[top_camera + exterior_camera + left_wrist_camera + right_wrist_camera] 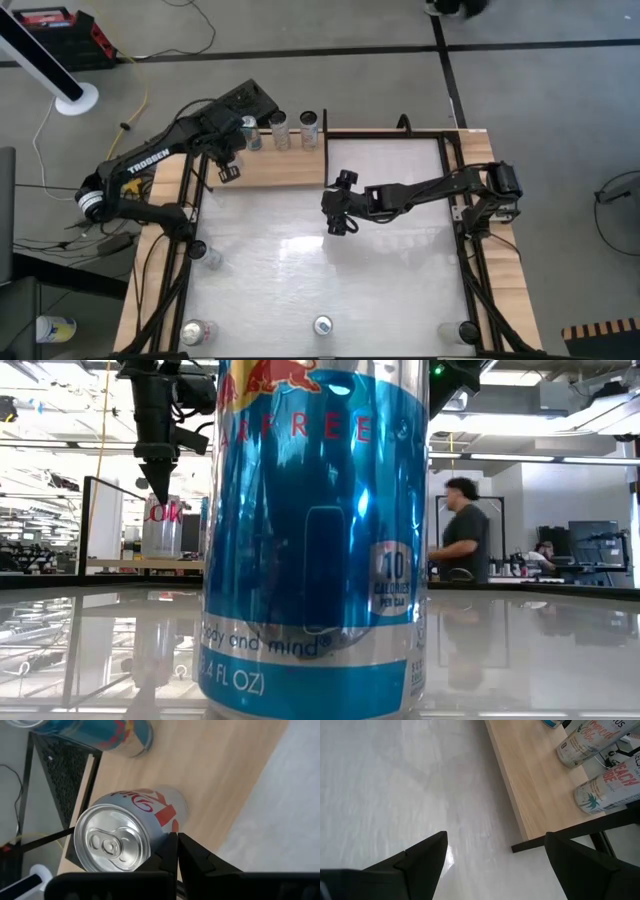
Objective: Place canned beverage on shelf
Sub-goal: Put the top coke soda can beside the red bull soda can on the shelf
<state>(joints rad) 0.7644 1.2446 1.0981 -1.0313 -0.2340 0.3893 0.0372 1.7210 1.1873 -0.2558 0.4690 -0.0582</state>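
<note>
The shelf (pixel 275 168), a pale wooden board, lies at the table's far left. A silver can with red lettering (pixel 125 832) stands upright on it near its left end; the same can (pixel 160 525) shows in the low view. My left gripper (pixel 177 851) is shut, pointing steeply down, its tips close beside this can's upper side. A blue can (pixel 107 735) and two more cans (pixel 281 128) (pixel 311 125) stand along the shelf's far edge. My right gripper (pixel 340 208) hangs open over the table's middle, holding nothing. My left gripper's shut fingertips (pixel 172 842) stand right against the silver can's side wall (pixel 162 827), below its rim, coming from above at a slant. Whether they touch the can, I cannot tell. The can stands upright on the shelf on its base.
A tall blue can (pixel 315 540) stands at the table's near edge (pixel 323 325), filling the low view. Other cans stand at the near left (pixel 197 332), left side (pixel 210 257) and near right (pixel 465 330). A person (pixel 462 530) walks in the room behind.
</note>
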